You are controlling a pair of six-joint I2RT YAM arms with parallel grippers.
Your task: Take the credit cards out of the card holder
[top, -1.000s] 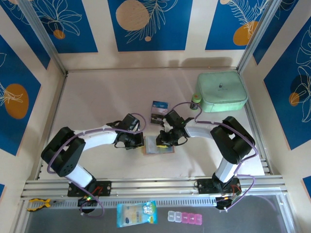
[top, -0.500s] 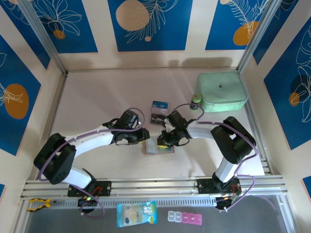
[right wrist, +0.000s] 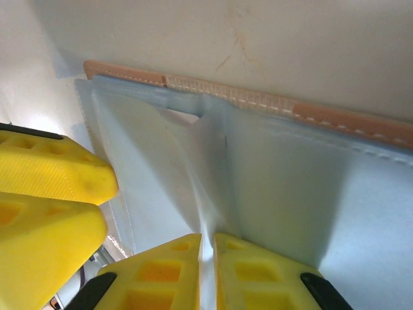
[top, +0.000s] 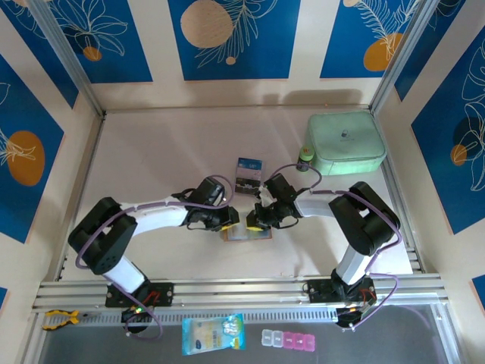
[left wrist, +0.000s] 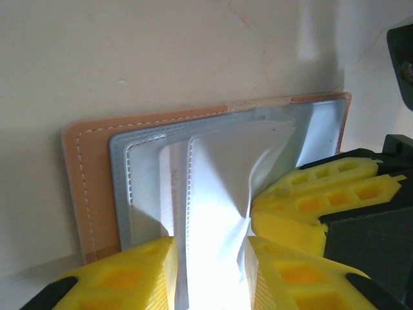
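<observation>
Down on the desk (top: 151,159), mid-width and toward the near side: the card holder (top: 245,234), lying open, pale grey pockets (left wrist: 145,161) facing up, tan stitched border around them. Closed in on from both sides, with left fingers (top: 229,221) at its left edge and right fingers (top: 260,221) over its middle, the tips close together over the pockets. From the left wrist: yellow left fingers parted, straddling a crumpled pale layer of the pocket running up between them. Impossible to say whether pressing on that layer or merely standing either side of it. Right beside them, on the right, the other pair's yellow tips down on the same pocket. From the right wrist: right fingers all but pressed together, pinching a thin raised fold of the pale lining, stitched tan border just beyond. Further back on the desk, a little past the card holder and clear of both pairs of fingers: the credit cards (top: 247,176), lying flat, a dark blue one right against a dark grey one. No telling about any card inside the pockets. Off to the back right, well apart: a mint-green case (top: 346,142).
</observation>
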